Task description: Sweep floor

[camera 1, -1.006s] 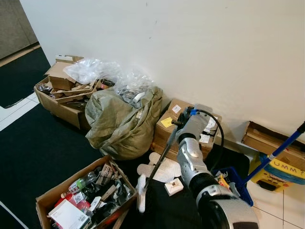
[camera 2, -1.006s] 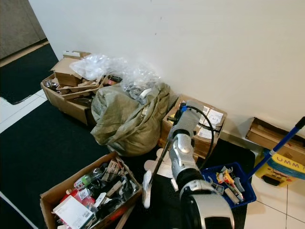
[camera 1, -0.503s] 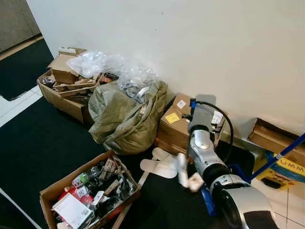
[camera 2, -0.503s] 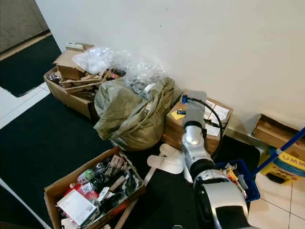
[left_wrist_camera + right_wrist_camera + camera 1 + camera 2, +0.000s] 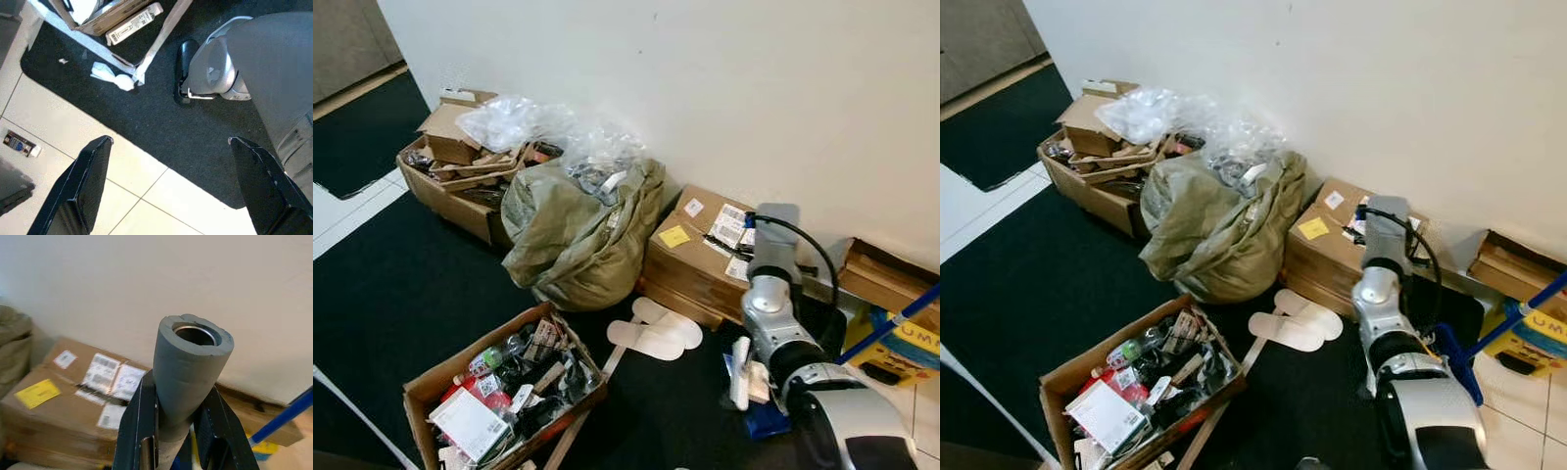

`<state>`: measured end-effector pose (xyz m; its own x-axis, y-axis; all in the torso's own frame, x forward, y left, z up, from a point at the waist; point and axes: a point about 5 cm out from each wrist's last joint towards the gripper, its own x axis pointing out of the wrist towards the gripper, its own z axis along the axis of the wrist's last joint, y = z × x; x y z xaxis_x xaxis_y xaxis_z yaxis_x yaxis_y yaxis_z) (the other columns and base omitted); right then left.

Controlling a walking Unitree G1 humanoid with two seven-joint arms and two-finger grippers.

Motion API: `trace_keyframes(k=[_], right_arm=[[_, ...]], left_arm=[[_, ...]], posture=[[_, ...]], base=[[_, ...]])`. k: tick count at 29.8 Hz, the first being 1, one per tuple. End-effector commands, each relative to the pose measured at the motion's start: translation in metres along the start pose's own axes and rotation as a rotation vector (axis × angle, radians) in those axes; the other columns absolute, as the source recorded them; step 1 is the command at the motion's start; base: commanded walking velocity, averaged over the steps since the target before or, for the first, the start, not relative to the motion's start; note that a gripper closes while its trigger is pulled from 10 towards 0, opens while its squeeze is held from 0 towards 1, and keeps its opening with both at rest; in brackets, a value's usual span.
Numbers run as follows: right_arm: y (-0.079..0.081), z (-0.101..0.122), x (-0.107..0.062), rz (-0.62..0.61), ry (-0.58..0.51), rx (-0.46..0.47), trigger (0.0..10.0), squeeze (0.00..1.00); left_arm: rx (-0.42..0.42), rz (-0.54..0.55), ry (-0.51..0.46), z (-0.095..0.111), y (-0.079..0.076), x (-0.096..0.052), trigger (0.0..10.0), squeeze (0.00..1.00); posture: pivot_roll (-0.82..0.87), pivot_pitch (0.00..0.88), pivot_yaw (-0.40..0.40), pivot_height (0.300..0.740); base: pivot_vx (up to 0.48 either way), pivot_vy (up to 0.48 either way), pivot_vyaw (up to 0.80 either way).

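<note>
Right gripper (image 5: 178,431) jaws clenched on grey foam-sleeved metal broom handle (image 5: 190,367): light, stiff, grippy there. White head (image 5: 740,372) low over black carpet (image 5: 401,294). Beyond, labelled cardboard box (image 5: 700,259). Left gripper (image 5: 171,186) jaws released, idle.

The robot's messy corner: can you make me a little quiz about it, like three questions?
1. True or false: the right gripper is shut on a grey foam handle.
2. What lies on the black carpet between the cardboard box with labels and the open box of junk?
A. a pair of white slippers
B. a red ball
C. a folded towel
3. Fill in: the olive green sack leans against the white ____ .

Key
1. True: its two fingers clamp the handle on both sides.
2. A: the white slippers lie side by side there.
3. wall.
</note>
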<state>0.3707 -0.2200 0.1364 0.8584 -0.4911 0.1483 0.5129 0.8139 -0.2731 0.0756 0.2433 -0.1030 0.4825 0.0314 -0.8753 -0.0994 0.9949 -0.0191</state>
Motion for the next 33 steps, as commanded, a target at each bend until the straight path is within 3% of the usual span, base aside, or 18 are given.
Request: trace_keyframes(k=[1,6,16,21,33], right_arm=[[-0.010,-0.004,0.003,-0.020,-0.015,-0.098,10.0,0.00],[-0.012,0.007,0.009,-0.004,-0.059,-0.077,10.0,0.00],[0.010,0.035,0.005,0.140,-0.195,0.042,10.0,0.00],[0.022,0.039,0.002,0.203,-0.163,0.153,10.0,0.00],[0.019,0.051,0.010,0.176,-0.131,0.292,10.0,0.00]], left_arm=[[0.004,0.013,0.031,-0.007,0.006,-0.004,10.0,0.00],[0.003,0.009,0.022,-0.004,0.005,-0.002,10.0,0.00],[0.000,0.009,0.016,0.000,0.004,0.000,10.0,0.00],[-0.003,0.012,0.014,0.002,0.003,0.000,10.0,0.00],[-0.004,0.015,0.007,0.007,0.004,0.002,10.0,0.00]], posture=[[0.00,0.191,0.014,0.740],[-0.01,0.179,0.010,0.740],[-0.02,0.160,0.008,0.740],[-0.01,0.154,0.005,0.740],[-0.02,0.123,0.007,0.740]], base=[[0.000,0.000,0.00],[0.000,0.000,0.00],[0.000,0.000,0.00],[0.000,0.000,0.00],[0.000,0.000,0.00]])
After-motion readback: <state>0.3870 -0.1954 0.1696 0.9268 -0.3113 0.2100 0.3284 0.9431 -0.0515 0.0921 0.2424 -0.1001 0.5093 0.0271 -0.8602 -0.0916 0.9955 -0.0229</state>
